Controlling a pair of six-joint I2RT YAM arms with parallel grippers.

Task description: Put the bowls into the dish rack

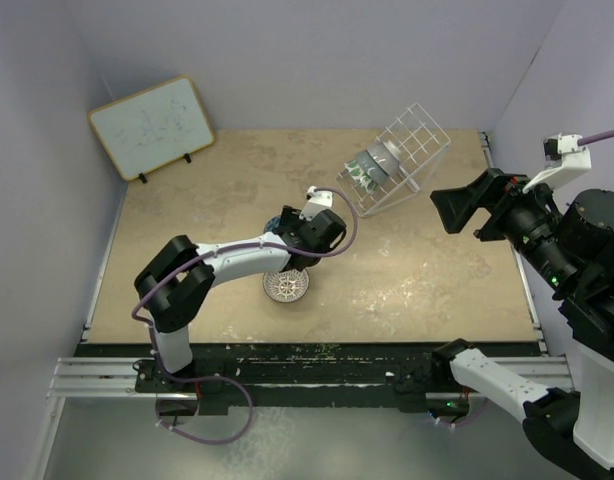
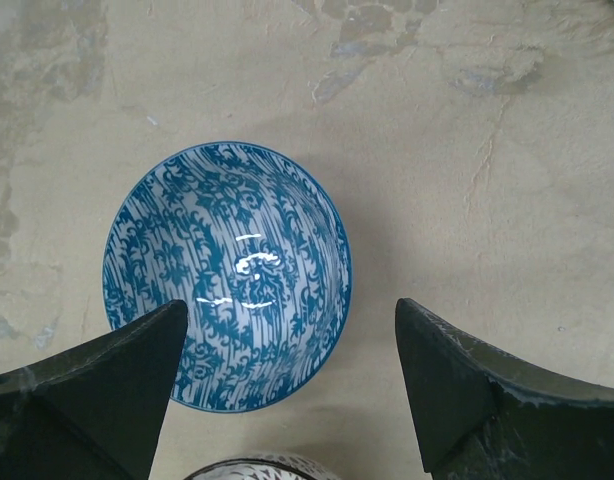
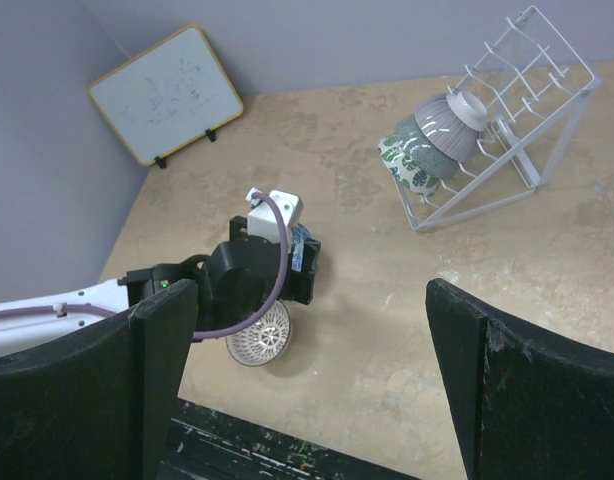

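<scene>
A blue patterned bowl [image 2: 227, 275] sits upright on the table, mostly hidden under my left gripper [image 1: 285, 232] in the top view. The left gripper [image 2: 290, 305] hangs open above it, one finger over the bowl's inside and the other outside its right rim, holding nothing. A brown-white lattice bowl [image 1: 286, 287] stands just nearer the arm bases. The white wire dish rack [image 1: 412, 140] at the back right holds three bowls on edge: purplish [image 3: 452, 125], grey [image 3: 427, 150] and green-and-white [image 3: 402, 168]. My right gripper [image 1: 449, 210] is raised at the right, open and empty.
A wood-framed whiteboard [image 1: 152, 127] leans at the back left corner. Purple walls close the table on three sides. The left arm's purple cable [image 1: 342, 225] loops beside its wrist. The black base rail [image 1: 317, 360] runs along the near edge.
</scene>
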